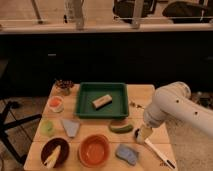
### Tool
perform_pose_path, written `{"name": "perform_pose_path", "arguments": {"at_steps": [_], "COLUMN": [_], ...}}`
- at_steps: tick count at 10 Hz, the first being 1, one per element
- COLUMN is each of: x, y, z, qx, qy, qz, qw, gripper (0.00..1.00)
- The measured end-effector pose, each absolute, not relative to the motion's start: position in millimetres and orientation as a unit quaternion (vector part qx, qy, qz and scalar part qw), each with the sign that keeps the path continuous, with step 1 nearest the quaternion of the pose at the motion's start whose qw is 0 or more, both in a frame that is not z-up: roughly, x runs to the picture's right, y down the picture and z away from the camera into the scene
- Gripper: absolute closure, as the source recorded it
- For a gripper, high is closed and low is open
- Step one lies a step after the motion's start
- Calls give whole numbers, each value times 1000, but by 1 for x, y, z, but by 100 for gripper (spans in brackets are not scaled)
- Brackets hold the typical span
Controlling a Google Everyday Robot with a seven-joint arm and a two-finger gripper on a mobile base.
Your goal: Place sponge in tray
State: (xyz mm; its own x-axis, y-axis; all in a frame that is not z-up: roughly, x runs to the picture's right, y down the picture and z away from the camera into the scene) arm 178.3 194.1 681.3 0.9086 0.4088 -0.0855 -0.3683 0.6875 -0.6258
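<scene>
Sponge (126, 153) low and right of centre on bench (145, 95), outside tray (85, 107), ungrasped; claw (141, 134) just above-right of it, clenched or released impossible to tell; pickup and placement outstanding.

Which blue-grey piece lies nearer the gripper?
The rectangular sponge at the front edge; the gripper hangs beside it. The triangular piece lies beyond the orange bowl.

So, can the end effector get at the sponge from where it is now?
Probably yes. The end effector hangs close beside the sponge, which lies uncovered with nothing on top. The orange bowl and the green vegetable appear to sit apart from it.
</scene>
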Motion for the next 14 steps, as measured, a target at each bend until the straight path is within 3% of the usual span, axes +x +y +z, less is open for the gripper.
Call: {"name": "perform_pose_path", "arguments": {"at_steps": [5,14], "x": [171,147], "y": [259,318], "z": [688,724], "qx": [-341,-336], "qy": [-30,-9], "qz": [264,281], "qw": [901,899], "gripper": [20,20]}}
